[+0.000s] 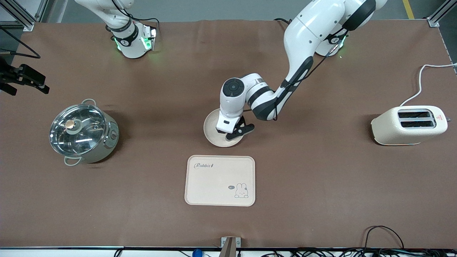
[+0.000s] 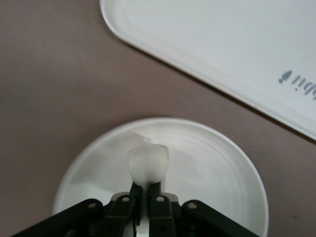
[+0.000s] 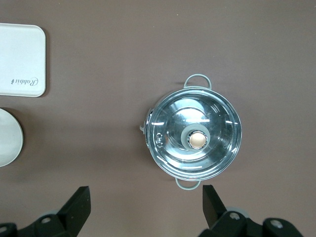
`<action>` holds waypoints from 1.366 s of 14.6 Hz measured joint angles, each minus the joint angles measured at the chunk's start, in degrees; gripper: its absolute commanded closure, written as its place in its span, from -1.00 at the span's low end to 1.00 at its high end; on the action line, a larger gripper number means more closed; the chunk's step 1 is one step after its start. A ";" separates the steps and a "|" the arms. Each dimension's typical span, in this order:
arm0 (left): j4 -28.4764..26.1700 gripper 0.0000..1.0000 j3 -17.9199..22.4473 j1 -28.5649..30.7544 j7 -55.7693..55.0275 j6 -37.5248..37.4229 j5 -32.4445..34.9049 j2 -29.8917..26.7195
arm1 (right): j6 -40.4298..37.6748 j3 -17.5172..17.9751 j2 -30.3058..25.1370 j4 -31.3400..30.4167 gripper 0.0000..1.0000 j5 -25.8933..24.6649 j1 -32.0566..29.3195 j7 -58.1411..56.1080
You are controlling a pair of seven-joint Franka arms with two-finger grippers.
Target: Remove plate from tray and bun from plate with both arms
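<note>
The round cream plate [image 1: 211, 130] lies on the bare table, just farther from the front camera than the tray [image 1: 220, 180], which has nothing on it. My left gripper [image 1: 231, 135] is low over the plate. In the left wrist view the left gripper [image 2: 146, 190] is shut on the small pale bun [image 2: 148, 163] above the plate [image 2: 212, 168], with the tray's corner [image 2: 222, 44] nearby. The bun is hidden in the front view. My right gripper [image 3: 145, 202] is open and empty, high over the table near the pot; it shows at the left edge of the front view.
A steel pot with a glass lid [image 1: 84, 132] stands toward the right arm's end; it also shows in the right wrist view [image 3: 195, 140]. A cream toaster [image 1: 408, 125] stands toward the left arm's end, its cable running to the table edge.
</note>
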 measured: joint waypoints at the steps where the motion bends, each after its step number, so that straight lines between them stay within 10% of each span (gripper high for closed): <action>1: 0.57 0.99 0.00 1.21 5.39 -4.48 0.00 -2.20 | -0.05 0.00 0.03 -0.01 -1.00 0.00 0.01 0.00; 7: -7.94 0.96 -6.02 24.61 39.23 -13.40 -0.32 -15.66 | -0.23 -0.04 0.07 0.00 -1.00 -0.02 0.05 0.00; 12: -25.11 0.66 -18.23 49.87 50.33 5.08 1.79 -15.36 | -0.25 -0.03 0.08 0.00 -1.00 -0.02 0.12 0.00; 15: -32.21 0.05 -18.37 51.61 50.28 12.17 3.24 -15.00 | -0.25 -0.03 0.09 0.00 -1.00 -0.02 0.12 0.00; 17: -33.09 -0.99 -18.37 51.97 49.72 12.59 5.72 -15.00 | -0.24 -0.03 0.09 0.00 -1.00 -0.02 0.12 0.00; 20: -33.10 -1.00 -18.37 52.71 49.64 12.59 7.00 -14.96 | -0.22 -0.03 0.10 0.00 -1.00 -0.02 0.12 0.00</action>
